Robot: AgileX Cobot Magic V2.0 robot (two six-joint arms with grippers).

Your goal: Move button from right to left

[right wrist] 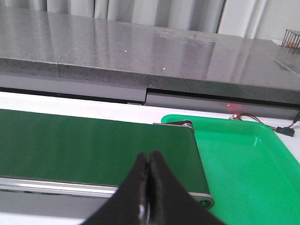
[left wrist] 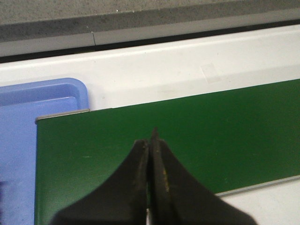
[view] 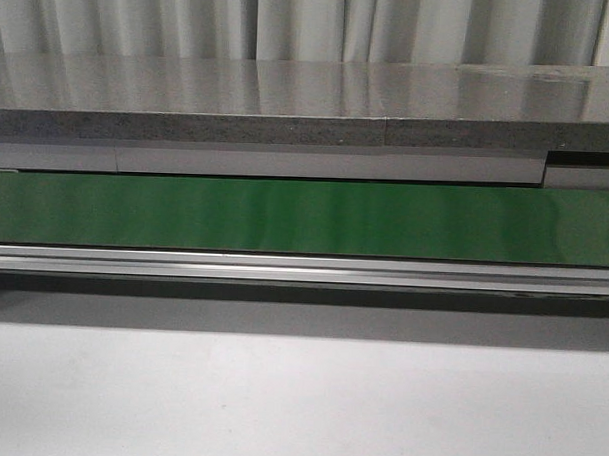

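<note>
The button is not in any view. My left gripper (left wrist: 151, 140) is shut and empty, above the left end of the dark green conveyor belt (left wrist: 187, 136). My right gripper (right wrist: 148, 157) is shut and empty, above the right end of the belt (right wrist: 93, 145). Neither gripper shows in the front view, where the belt (view: 305, 216) runs bare across the frame.
A blue tray (left wrist: 28, 122) lies at the belt's left end. A green tray (right wrist: 243, 164) lies at its right end, with a cable and a red light beyond its far edge. A grey stone counter (view: 289, 102) runs behind the belt. White tabletop (view: 299, 398) lies in front.
</note>
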